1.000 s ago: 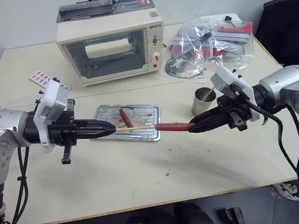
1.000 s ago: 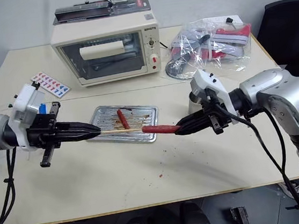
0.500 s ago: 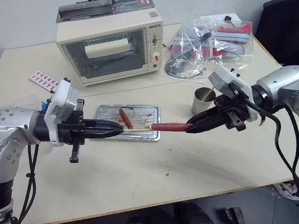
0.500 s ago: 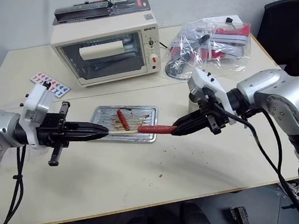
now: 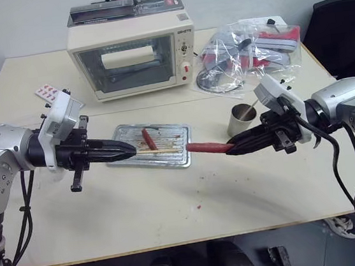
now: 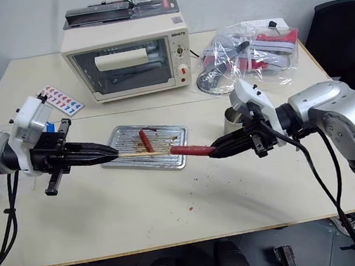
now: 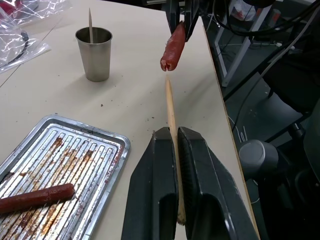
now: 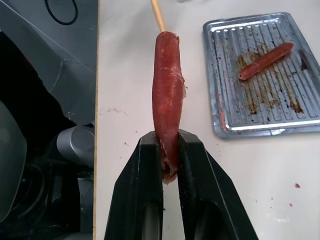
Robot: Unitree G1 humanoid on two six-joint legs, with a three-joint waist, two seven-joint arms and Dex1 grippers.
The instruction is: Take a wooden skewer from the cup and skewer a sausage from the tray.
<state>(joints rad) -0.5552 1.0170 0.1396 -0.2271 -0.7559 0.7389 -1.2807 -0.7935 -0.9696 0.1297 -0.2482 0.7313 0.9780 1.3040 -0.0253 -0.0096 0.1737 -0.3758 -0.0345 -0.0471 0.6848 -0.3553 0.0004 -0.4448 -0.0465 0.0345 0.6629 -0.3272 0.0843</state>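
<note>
- Half a second earlier the left gripper [image 5: 128, 152] had reached further toward the sausage [image 5: 208, 147]; it then sat back over the tray [image 5: 121, 133], so the wooden skewer [image 6: 145, 153] had its tip just short of the sausage's free end rather than against it.
- That sausage hung level above the table, pinched by one end in the closed right gripper [image 5: 231, 146].
- Closed hard on the skewer's butt, the left gripper aimed it along the sausage's length.
- A second sausage [image 5: 148, 139] lay on the tray; the cup [image 5: 242, 119], beyond the right gripper, held another stick.
- Judged step: piercing, not yet begun. Next would call for driving the tip dead centre along the axis, or it would glance off.
</note>
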